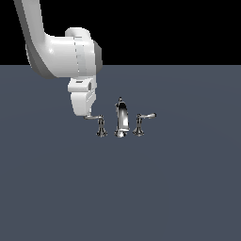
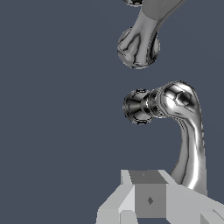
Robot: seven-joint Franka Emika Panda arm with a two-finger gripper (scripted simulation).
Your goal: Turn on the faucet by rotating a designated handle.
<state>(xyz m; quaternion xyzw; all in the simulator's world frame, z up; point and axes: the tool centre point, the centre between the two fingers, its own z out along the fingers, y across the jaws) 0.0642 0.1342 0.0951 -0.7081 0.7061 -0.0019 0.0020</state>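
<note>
Chrome faucet stands mid-surface; handle on exterior view's left. Gripper sits at lever's outer tip, likely for leverage to rotate. Jaws' spacing: cannot tell.

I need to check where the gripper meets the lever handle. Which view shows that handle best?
The wrist view: the handle fills the frame, its lever running down beside the gripper. The exterior view shows the handle tiny, its lever tip partly hidden by the gripper, left of the spout.
</note>
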